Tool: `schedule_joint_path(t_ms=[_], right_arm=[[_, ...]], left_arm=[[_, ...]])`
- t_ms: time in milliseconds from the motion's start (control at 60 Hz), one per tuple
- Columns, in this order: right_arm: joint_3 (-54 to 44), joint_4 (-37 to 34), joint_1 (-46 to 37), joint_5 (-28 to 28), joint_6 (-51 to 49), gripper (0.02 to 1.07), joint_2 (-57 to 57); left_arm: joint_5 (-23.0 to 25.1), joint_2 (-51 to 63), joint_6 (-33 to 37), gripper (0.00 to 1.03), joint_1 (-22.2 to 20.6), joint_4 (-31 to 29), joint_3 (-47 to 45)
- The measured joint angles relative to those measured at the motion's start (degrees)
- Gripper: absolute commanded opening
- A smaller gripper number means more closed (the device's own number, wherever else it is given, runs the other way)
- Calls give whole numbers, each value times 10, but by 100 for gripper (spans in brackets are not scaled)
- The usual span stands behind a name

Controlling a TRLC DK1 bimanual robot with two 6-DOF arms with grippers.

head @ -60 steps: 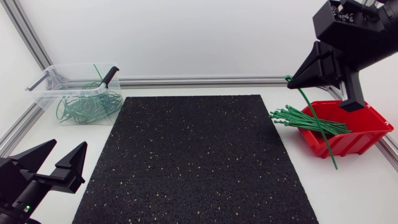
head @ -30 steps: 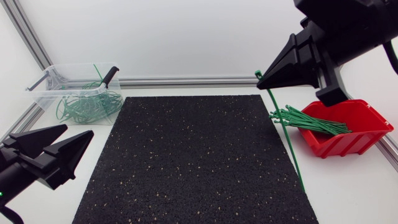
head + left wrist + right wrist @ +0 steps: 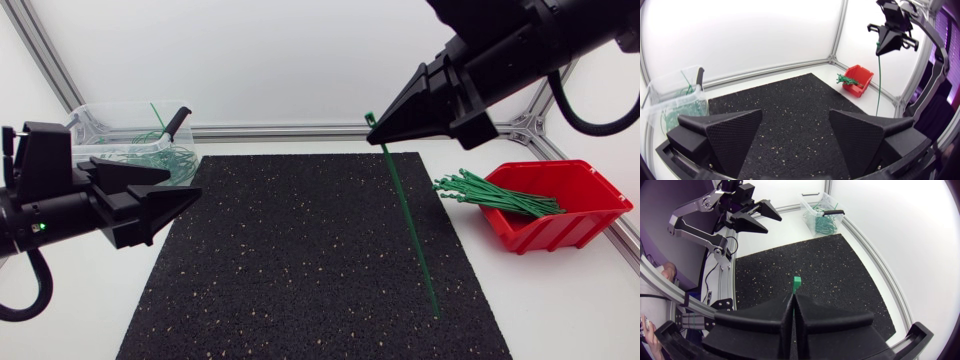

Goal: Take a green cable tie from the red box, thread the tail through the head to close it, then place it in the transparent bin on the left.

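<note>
Hanging almost vertical above the black mat (image 3: 300, 260), head uppermost, the thin, straight green cable tie (image 3: 405, 215) is pinched in the right gripper (image 3: 378, 130); the left gripper (image 3: 183, 183) holds its jaws apart.

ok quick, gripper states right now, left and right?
Left gripper: open, holding nothing.
Right gripper: shut on a green cable tie, pinched just below its head, tail hanging down.
</note>
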Motion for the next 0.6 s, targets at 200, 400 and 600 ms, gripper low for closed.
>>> schedule_joint_path(t_ms=[200,400,600], right_arm=[[-18,44,0,-52,14,8,24],[-76,111,0,-93,34,8,30],[-125,175,-2,-125,67,8,30]], left_arm=[[58,96,82,91,-38,1,58],[177,175,96,91,-58,20,91],[201,208,96,91,-92,63,94]])
